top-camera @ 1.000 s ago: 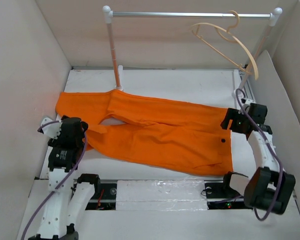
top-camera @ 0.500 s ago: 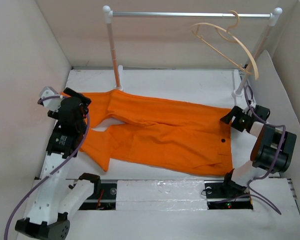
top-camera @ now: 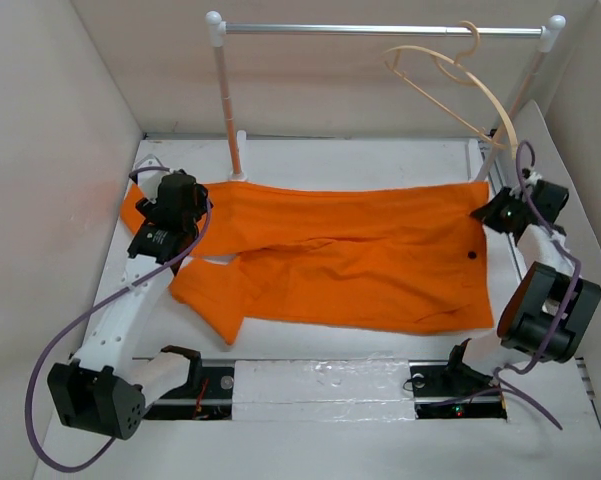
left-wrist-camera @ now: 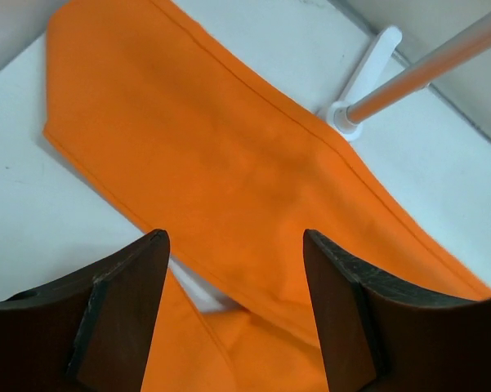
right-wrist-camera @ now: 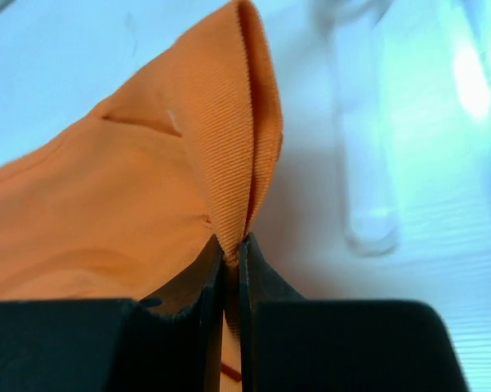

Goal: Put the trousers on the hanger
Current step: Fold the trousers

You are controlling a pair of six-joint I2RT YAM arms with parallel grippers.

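Top view: bright, even, diffuse light. Shadows are soft and faint, mostly under the arms. Mild sheen on the clear strip (top-camera: 320, 385) at the near edge. Left wrist: trousers (left-wrist-camera: 229, 163) sharp, fingers of the left gripper (left-wrist-camera: 235, 237) dark, underexposed. Right wrist: table (right-wrist-camera: 449, 212) blown out bluish-white, white post base (right-wrist-camera: 366, 196) blurred, fabric weave crisp by the right gripper (right-wrist-camera: 231, 245).

The top camera looks down from high behind the near edge across the whole counter (top-camera: 380, 160). Both wrist cameras look closely at the trousers (top-camera: 360, 250), shared by all views.
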